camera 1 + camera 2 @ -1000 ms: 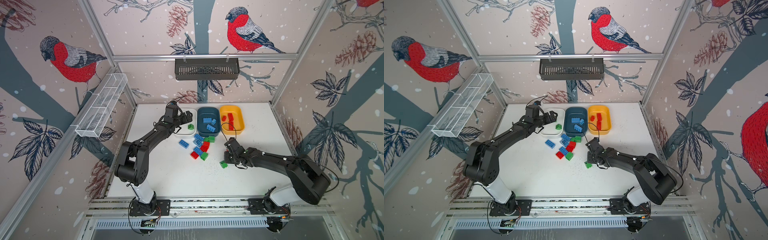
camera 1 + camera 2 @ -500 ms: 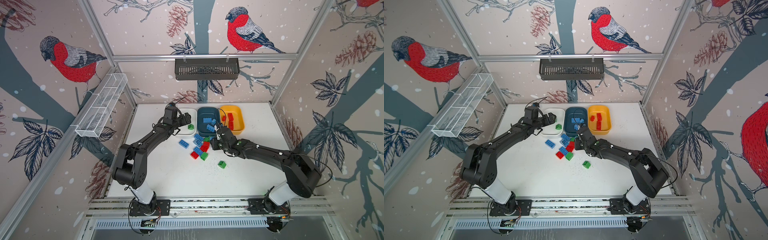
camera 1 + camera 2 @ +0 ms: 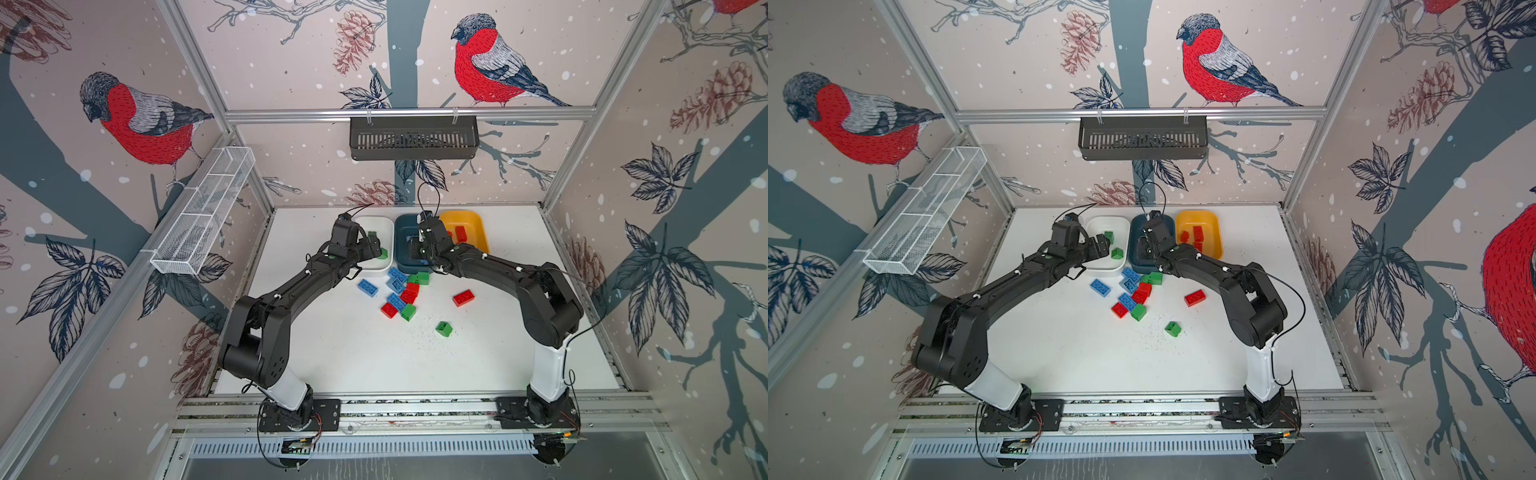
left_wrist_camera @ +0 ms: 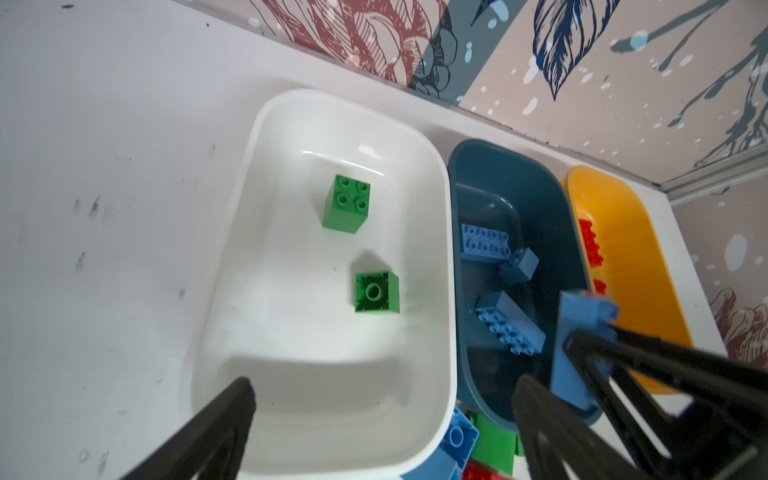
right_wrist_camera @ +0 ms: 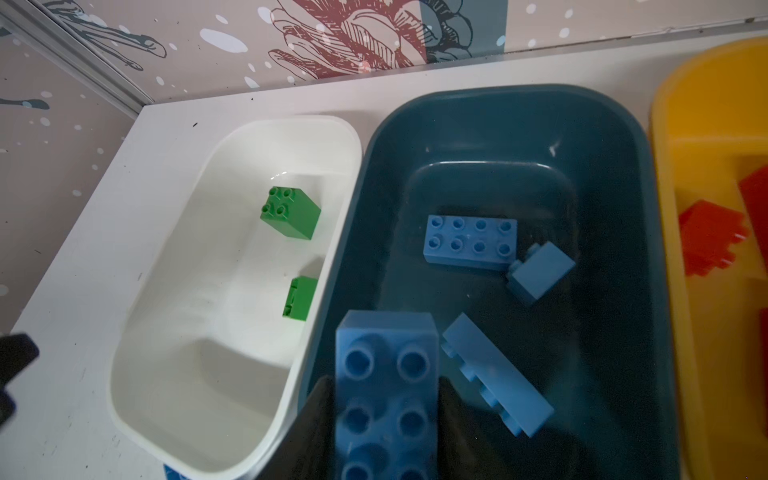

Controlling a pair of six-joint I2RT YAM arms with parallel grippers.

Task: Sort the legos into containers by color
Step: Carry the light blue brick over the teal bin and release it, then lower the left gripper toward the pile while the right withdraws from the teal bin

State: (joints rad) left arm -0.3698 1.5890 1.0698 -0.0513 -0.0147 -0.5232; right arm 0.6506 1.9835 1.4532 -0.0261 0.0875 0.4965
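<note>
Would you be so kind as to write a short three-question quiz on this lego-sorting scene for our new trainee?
1. True or false: the white tub holds exactly two green bricks.
2. The right gripper has a blue brick between its fingers. Over which tub is it? A white, B teal, C yellow.
3. Fill in: the left gripper, above the white tub, is ____ (open or shut).

Key
1. True.
2. B, the teal tub, where three blue bricks already lie.
3. Open, with nothing between its fingers.
</note>
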